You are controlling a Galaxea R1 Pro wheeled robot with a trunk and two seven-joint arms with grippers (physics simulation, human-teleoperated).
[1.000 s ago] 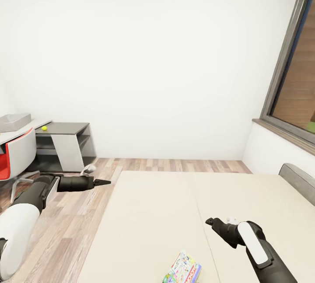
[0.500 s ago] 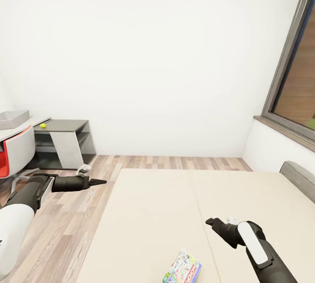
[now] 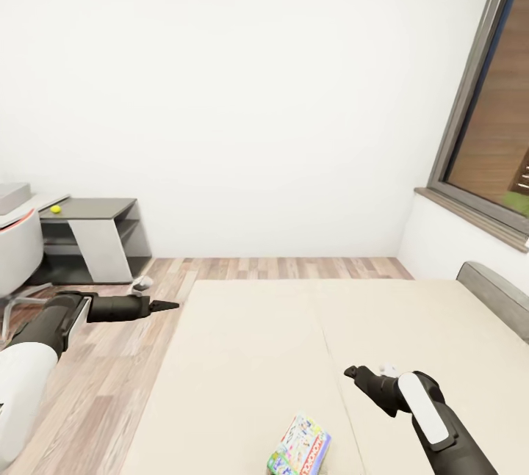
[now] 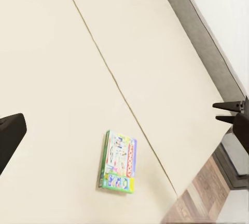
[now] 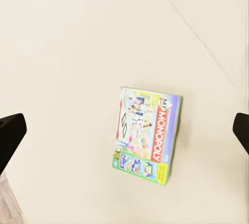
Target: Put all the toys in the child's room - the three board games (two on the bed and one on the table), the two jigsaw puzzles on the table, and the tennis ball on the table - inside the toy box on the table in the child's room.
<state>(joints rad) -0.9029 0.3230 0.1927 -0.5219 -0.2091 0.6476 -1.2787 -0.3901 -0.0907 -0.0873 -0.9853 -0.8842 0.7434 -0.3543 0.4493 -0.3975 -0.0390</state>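
Nearest the robot, a green-edged My Monopoly board game (image 3: 299,447) lies flat on the beige mattress of the bed (image 3: 242,357), close to the seam between the mattress halves; it shows square-on in the right wrist view (image 5: 147,134) and smaller in the left wrist view (image 4: 119,161). The right gripper (image 3: 351,371) hovers over the mattress just beyond and to the right of the game, holding nothing; in its wrist view the dark fingers (image 5: 10,135) stand at opposite edges, spread wide, with the game between them but well below. The left gripper (image 3: 167,306) hangs over the wood-plank floor (image 3: 95,379) beside the bed, empty, its fingers set wide apart in its own wrist view. The left arm reaches forward nearly level; the right forearm angles inward over the bed. The grey headboard (image 3: 494,293) sits at the right. Farther off, the tennis ball (image 3: 55,208) rests on the table (image 3: 88,208) by the white wall, beside a white chair (image 3: 16,255). A dark-framed window (image 3: 485,93) fills the right.
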